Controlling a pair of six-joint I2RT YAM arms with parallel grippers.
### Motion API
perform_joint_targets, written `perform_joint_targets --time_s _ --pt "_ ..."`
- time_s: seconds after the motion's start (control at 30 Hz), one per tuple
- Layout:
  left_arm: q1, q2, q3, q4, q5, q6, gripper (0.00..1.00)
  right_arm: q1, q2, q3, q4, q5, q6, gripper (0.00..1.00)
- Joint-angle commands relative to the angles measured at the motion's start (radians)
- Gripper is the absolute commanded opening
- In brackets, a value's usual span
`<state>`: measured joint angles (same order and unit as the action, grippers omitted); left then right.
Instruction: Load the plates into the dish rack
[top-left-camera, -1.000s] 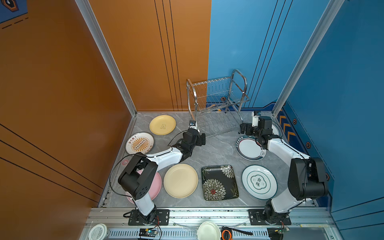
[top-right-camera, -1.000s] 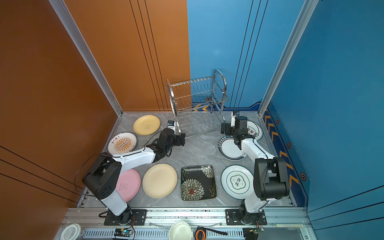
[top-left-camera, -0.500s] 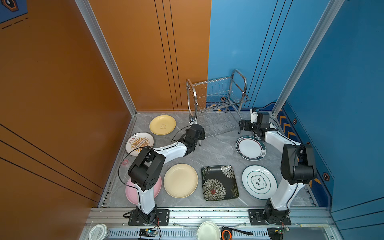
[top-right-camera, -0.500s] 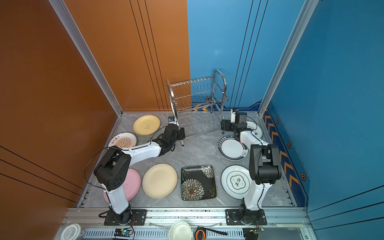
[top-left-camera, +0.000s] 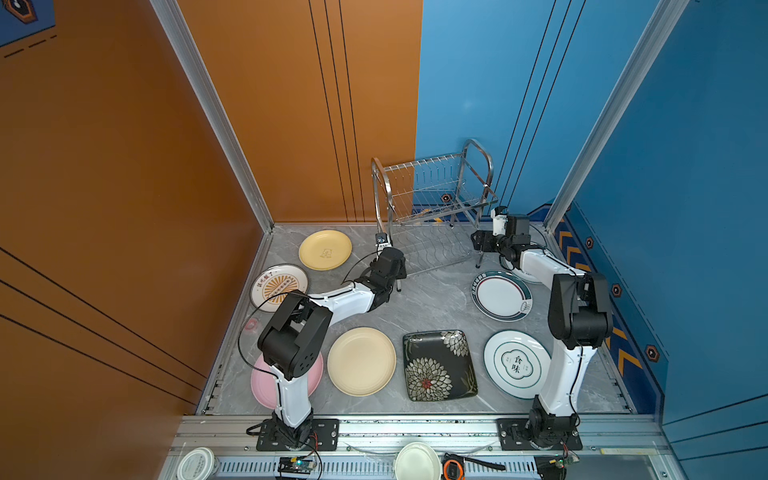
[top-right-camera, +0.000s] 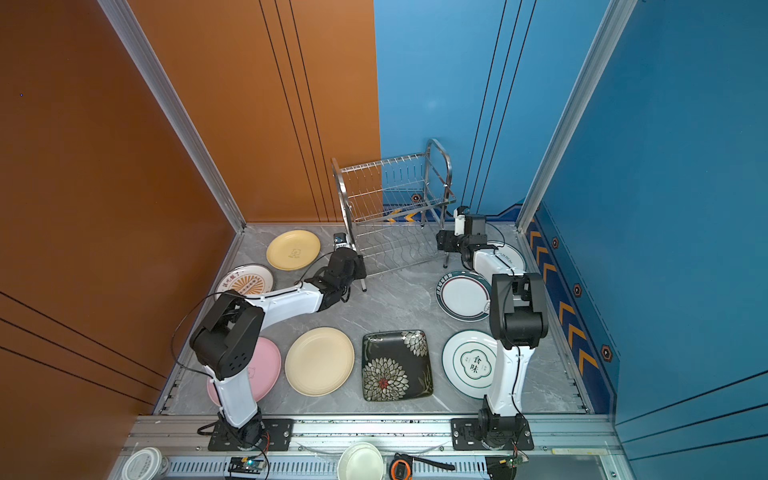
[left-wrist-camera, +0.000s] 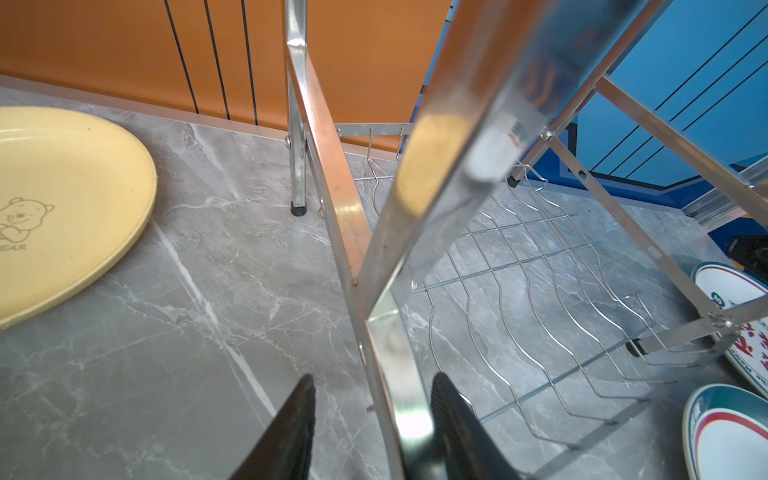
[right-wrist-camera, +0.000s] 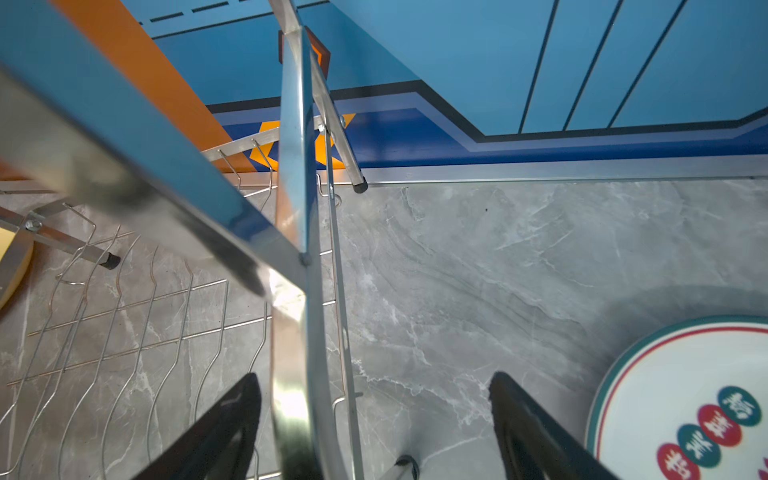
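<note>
The steel dish rack stands empty at the back. My left gripper is open around its front left leg; one finger touches the tube, the other stands off. My right gripper is open wide around the front right leg. The plates lie flat on the table: yellow, sunburst, pink, cream, black square, and white ones. In both top views the grippers flank the rack.
Another white plate lies partly under my right arm. A white bowl and a lidded tub sit on the front rail. Orange and blue walls close in behind the rack. Bare marble lies between the arms.
Both grippers have moved in to the rack's front legs. The left jaws have narrowed a lot, the right jaws a little.
</note>
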<state>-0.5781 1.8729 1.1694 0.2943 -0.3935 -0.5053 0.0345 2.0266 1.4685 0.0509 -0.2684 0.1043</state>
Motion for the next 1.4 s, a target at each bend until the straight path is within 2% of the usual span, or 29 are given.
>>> perform_joint_targets --time_s 0.0,0.33,0.53,0.73,0.9,1.37 --pt "0.021 0.028 0.015 -0.026 -0.015 -0.013 0.4 0.013 0.019 0.034 -0.041 -0.027 -0.011 0.78" --pt "0.039 -0.001 -0.014 -0.044 -0.02 -0.022 0.17 0.045 0.014 0.021 -0.071 -0.033 -0.037 0.43" --pt "0.051 -0.034 -0.056 -0.052 -0.016 -0.019 0.07 0.075 -0.022 -0.027 -0.063 -0.025 -0.028 0.31" --pt "0.068 -0.096 -0.131 -0.062 -0.022 -0.013 0.01 0.12 -0.077 -0.103 -0.066 -0.009 -0.024 0.24" --pt "0.083 -0.15 -0.205 -0.075 -0.018 -0.008 0.0 0.159 -0.143 -0.191 -0.061 0.024 -0.012 0.21" --pt "0.092 -0.27 -0.326 -0.148 -0.018 0.003 0.0 0.237 -0.303 -0.412 -0.019 0.092 0.075 0.2"
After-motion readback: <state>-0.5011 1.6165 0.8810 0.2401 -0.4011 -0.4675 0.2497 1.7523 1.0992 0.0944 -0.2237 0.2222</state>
